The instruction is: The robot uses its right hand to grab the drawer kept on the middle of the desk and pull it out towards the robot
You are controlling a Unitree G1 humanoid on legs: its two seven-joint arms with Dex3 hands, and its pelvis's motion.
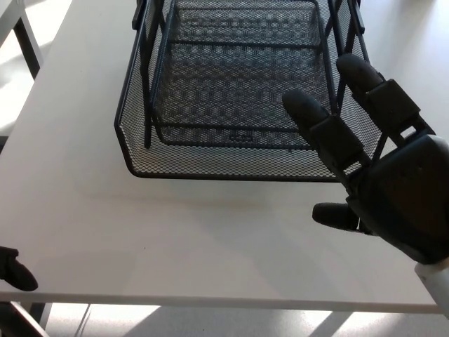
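A black wire-mesh drawer sits pulled out of its black frame in the middle of the white desk. Its front wall faces me. My right hand hovers at the drawer's front right corner, open, with two fingers stretched up over the mesh and the thumb pointing left. It holds nothing. Only a black tip of my left hand shows at the lower left edge, over the desk's front left part.
The desk's front edge runs along the bottom of the picture. A black table leg and white frame stand at the upper left, beyond the desk's left edge.
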